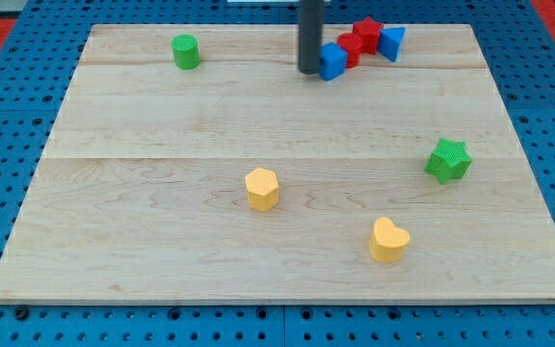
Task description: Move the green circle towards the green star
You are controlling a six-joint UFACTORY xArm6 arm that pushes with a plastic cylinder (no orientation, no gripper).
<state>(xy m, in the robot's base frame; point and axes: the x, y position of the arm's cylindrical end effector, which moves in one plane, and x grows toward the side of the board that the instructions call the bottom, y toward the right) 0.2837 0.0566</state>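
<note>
The green circle [186,51] stands near the view's top left of the wooden board [162,251]. The green star [448,160] lies at the view's right, about mid-height. My tip [309,71] is at the view's top centre, well to the right of the green circle and touching or just beside the left side of a blue block [332,62]. The green star is far down and to the right of my tip.
A cluster at the view's top right holds the blue block, a red block [349,47], a red star [367,34] and a blue triangle [391,40]. A yellow hexagon [261,188] lies near the centre. A yellow heart [388,239] lies at the lower right.
</note>
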